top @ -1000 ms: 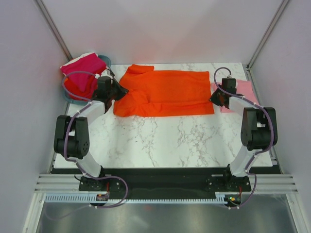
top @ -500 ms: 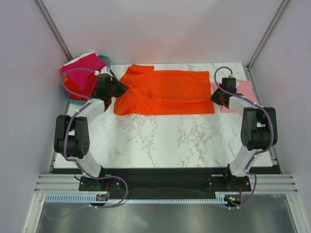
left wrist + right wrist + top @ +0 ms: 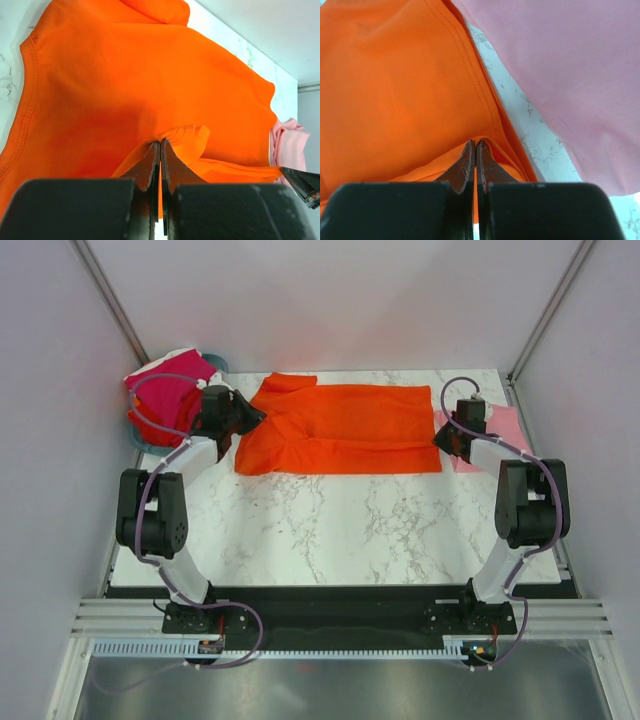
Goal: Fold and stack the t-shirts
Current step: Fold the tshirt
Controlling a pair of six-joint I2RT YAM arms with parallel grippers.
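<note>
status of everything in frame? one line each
orange shirt: partly lifted off the table, pinched at both ends
pink shirt: lying at the right, not gripped
shirt pile: heaped unfolded in the basket
basket: far left, full of shirts
left pincer: shut on orange shirt
right pincer: shut on orange shirt

The left arm (image 3: 150, 520) and right arm (image 3: 530, 505) match: bulky black joint housings, white links between them, and a mauve cable (image 3: 442, 395) looping along each. The left hand (image 3: 160, 145) and right hand (image 3: 475, 144) each have two dark brown, tapered fingers (image 3: 149, 167) on a matte black block.
</note>
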